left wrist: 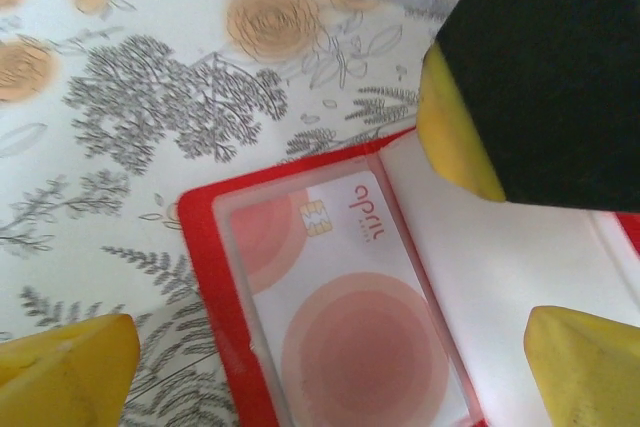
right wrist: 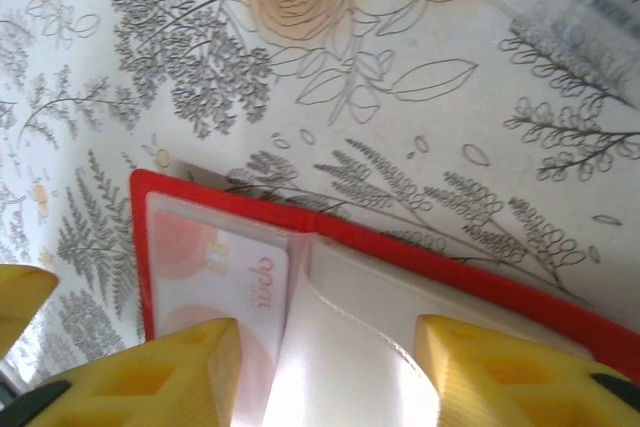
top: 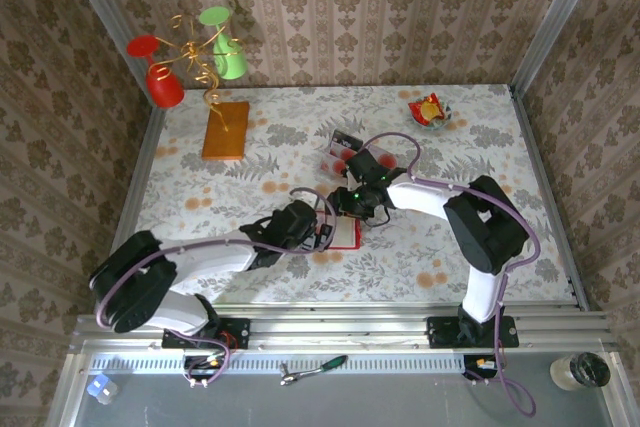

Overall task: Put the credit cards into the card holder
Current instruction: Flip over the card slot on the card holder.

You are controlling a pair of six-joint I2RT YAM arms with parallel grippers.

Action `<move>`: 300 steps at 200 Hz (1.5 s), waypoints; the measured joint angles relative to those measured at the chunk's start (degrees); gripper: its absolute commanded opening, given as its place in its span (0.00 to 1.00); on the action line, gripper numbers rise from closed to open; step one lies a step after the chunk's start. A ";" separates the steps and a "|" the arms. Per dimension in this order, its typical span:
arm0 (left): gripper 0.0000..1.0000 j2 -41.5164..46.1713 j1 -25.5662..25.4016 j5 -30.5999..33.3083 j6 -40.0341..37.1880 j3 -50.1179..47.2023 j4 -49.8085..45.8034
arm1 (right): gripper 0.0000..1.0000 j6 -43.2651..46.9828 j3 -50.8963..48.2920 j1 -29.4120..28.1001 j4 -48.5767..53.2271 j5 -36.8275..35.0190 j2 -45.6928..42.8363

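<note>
The red card holder (left wrist: 205, 277) lies open on the flowered table, below the middle in the top view (top: 348, 240). One credit card (left wrist: 350, 317), pale with red rounds, sits inside its left clear pocket (right wrist: 235, 267). My left gripper (left wrist: 330, 377) hangs open right over that card, its yellow fingertips wide apart. On the holder's right half my right gripper (right wrist: 325, 377) is open, and a clear pocket leaf (right wrist: 350, 347) curls up between its fingers (right wrist: 500, 377). More credit cards (top: 343, 152) lie stacked farther back.
The stacked cards rest in a clear tray (top: 332, 143). An orange-brown block (top: 225, 130) and a wire stand with red and green cups (top: 205, 57) are at the back left. A small dish with a red-yellow wrapper (top: 430, 110) sits at the back right.
</note>
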State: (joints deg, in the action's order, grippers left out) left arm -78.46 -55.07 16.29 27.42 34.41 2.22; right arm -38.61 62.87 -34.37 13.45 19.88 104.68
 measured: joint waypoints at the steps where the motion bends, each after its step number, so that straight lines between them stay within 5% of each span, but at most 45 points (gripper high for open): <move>1: 1.00 0.20 0.02 0.02 0.00 -0.04 -0.07 | 0.56 -0.11 0.00 -0.02 0.00 0.02 -0.04; 50: 1.00 13.29 4.57 0.96 0.24 -3.28 -2.43 | 0.68 -2.56 0.57 -2.84 -0.07 0.24 -1.88; 138: 1.00 24.35 10.16 0.63 0.46 -7.48 -7.76 | 0.71 -7.58 7.28 -7.50 -2.95 0.31 3.93; 300: 1.00 23.87 10.93 -0.59 1.33 -8.52 -8.96 | 0.70 -9.35 7.26 -6.80 -7.30 1.62 7.52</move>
State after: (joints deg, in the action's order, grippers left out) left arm -54.59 -44.14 15.70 28.75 25.89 -6.74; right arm -47.97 70.13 -41.17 6.15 21.50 112.20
